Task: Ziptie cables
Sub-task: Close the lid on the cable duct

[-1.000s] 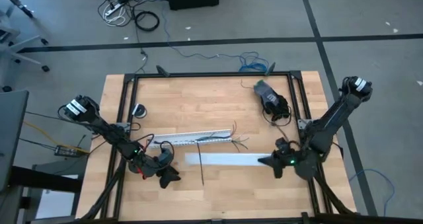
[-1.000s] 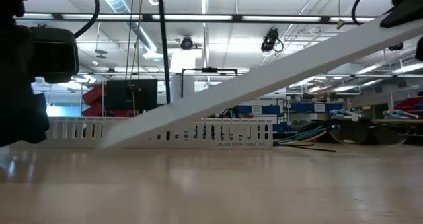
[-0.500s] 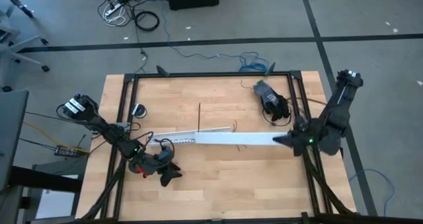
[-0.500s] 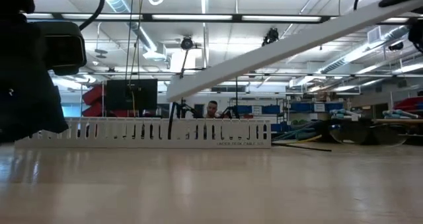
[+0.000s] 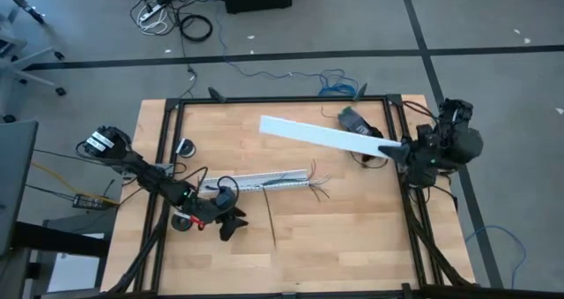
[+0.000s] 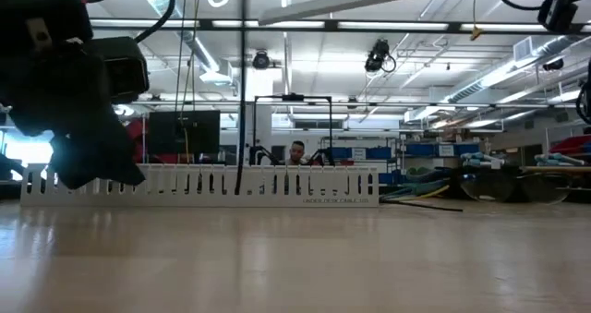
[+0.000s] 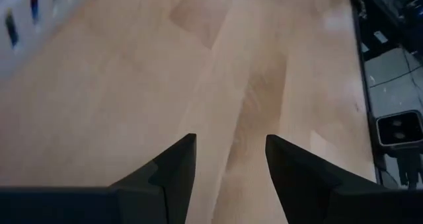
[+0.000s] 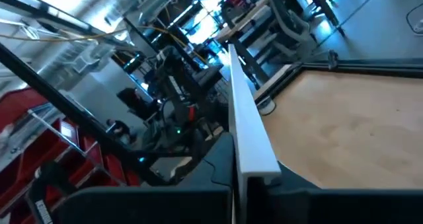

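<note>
The cables [image 5: 300, 183] lie in a white slotted channel [image 5: 251, 183] at mid-table, and their loose ends [image 5: 321, 190] fan out on the wood past its right end. The ziptie [image 5: 270, 220], a thin black strip, stands up out of the channel, leaning toward the near side. My right gripper [image 5: 392, 148] is up at the far right, shut on a long flat white strip [image 5: 317, 135]. My left gripper [image 5: 231, 225] hovers open and empty over bare wood [image 7: 228, 151], near of the channel's left part. My right gripper pinches the white strip's right end [image 8: 255, 166] between its two fingers. The fingers lie about level and along the strip, coming from the table's right side. The strip is lifted clear and reaches out over the table toward the far left, its free end [image 5: 264, 123] in the air.
A black bundle [image 5: 361, 131] sits at the table's far right, under the raised strip. A small round grey thing [image 5: 184, 146] lies at the far left. A black metal frame [image 5: 282, 99] runs round the table. The low view shows the channel [image 6: 203, 186] across mid-table.
My right gripper has risen and swung toward the table's far right corner. It has taken the white strip up off the table, and the strip's free end has swung from the near side over to the far side. My left gripper has shifted slightly toward the right.
</note>
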